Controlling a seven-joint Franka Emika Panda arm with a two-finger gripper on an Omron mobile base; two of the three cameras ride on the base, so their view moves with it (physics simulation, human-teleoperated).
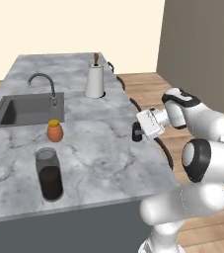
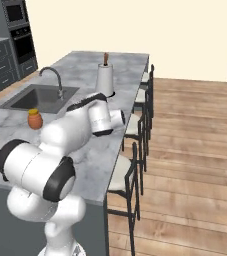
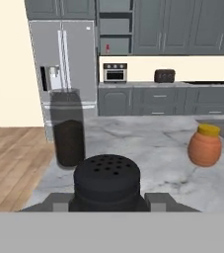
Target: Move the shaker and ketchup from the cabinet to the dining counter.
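Bench (image 1: 108, 143) is the long marble island w/ sink. Tool (image 1: 137, 132) hangs over its near right edge, clamped on the shaker (image 3: 107, 183). Can't tell if the shaker base touches the top yet. Risk: letting go so near the edge, or while tilted, could tip it off toward the stools. Tall dark jar (image 1: 49, 174) and orange jar (image 1: 55, 131) stand well apart, low bump risk. Shaker: small, black, round, perforated top. Ketchup (image 3: 107, 48) is a red speck on the far cabinet (image 3: 114, 27) shelf.
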